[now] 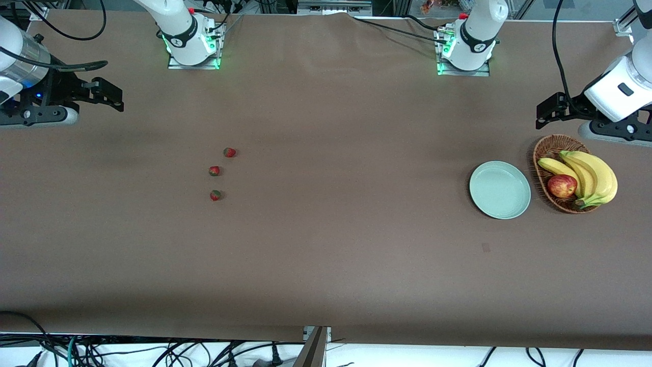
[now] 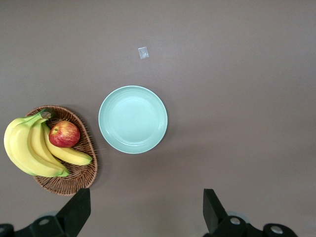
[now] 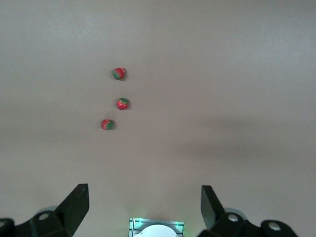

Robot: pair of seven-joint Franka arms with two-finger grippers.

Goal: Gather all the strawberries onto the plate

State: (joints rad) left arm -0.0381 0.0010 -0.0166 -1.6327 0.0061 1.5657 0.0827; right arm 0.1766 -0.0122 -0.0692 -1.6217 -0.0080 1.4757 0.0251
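Observation:
Three strawberries lie in a short row on the brown table toward the right arm's end: one [image 1: 229, 152], one [image 1: 214, 171] and one [image 1: 216, 195]. They also show in the right wrist view [image 3: 119, 73], [image 3: 122, 103], [image 3: 107, 124]. The pale mint-green plate [image 1: 499, 189] sits empty toward the left arm's end, beside the basket, and shows in the left wrist view [image 2: 133, 119]. My right gripper [image 1: 113, 97] [image 3: 144, 210] is open and empty, high over the table's right arm end. My left gripper [image 1: 549, 109] [image 2: 146, 212] is open and empty, high over the table by the basket.
A brown wicker basket [image 1: 547, 145] [image 2: 84, 178] with bananas [image 1: 593, 176] and a red apple [image 1: 562, 185] stands beside the plate. A small tape mark [image 1: 485, 247] is on the table, nearer to the front camera than the plate. The arm bases [image 1: 192, 46] [image 1: 466, 51] stand at the table's top edge.

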